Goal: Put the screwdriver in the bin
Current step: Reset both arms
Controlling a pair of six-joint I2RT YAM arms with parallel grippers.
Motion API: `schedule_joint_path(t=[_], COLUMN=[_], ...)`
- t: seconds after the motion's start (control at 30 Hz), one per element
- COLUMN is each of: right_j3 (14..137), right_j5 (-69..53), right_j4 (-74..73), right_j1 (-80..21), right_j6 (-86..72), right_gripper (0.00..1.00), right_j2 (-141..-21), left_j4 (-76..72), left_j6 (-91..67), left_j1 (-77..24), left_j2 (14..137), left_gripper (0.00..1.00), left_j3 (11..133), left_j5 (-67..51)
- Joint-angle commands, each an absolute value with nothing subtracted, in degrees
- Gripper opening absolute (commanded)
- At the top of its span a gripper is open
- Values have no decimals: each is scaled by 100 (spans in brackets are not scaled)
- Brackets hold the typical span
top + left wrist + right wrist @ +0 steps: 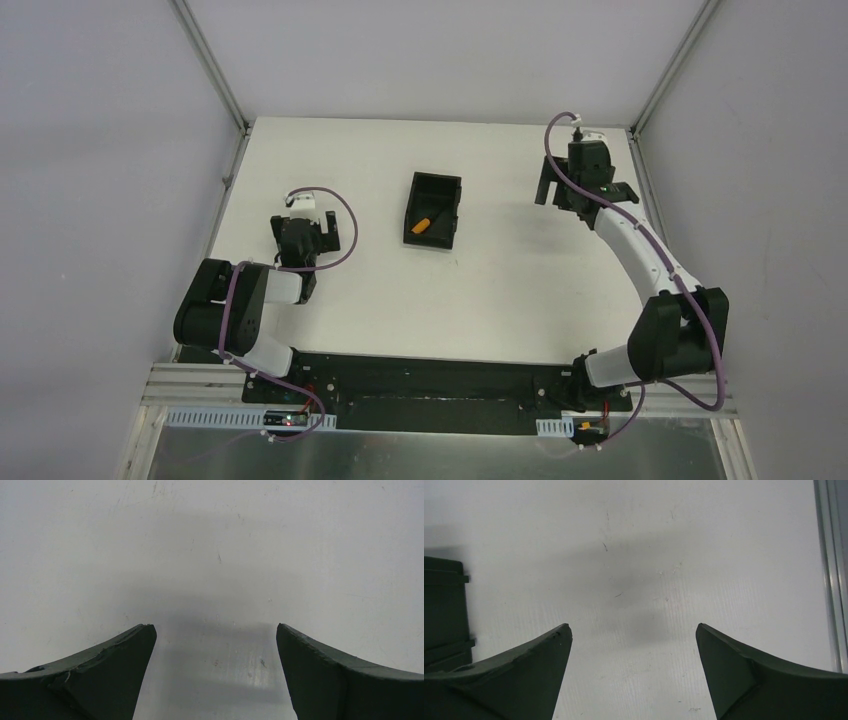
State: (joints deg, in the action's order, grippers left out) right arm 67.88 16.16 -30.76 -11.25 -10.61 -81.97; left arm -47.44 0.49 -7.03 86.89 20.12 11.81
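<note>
The black bin (447, 190) stands on the white table at mid-back. The screwdriver (424, 224) with its orange handle lies inside the bin, near its low front end. My left gripper (312, 227) is open and empty over bare table left of the bin; its wrist view shows only table between the fingers (120, 665). My right gripper (580, 196) is open and empty to the right of the bin. In the right wrist view the bin's outer wall (441, 610) shows at the left edge, and the fingers (534, 670) are spread over bare table.
Grey enclosure walls surround the table. A metal frame rail (831, 570) runs along the table's right edge, close to my right gripper. The arm bases sit at the near edge.
</note>
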Motion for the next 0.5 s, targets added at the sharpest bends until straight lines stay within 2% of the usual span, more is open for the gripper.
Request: schedule_joint_path(t=[0.0,0.47], right_j3=[6705,6337], right_j5=[880,167], right_j4=[-2581,-2255], right_j1=[-958,-410], right_j6=[-733,-676], right_gripper=[99,99], right_j2=[-7968,-8086], left_j4=[-4827,-4825], left_j6=[9,9], left_j1=[-659,-659], left_j2=[8630,8630], left_gripper=[99,99], left_j3=[2083,2083], left_j5=[1122,1122])
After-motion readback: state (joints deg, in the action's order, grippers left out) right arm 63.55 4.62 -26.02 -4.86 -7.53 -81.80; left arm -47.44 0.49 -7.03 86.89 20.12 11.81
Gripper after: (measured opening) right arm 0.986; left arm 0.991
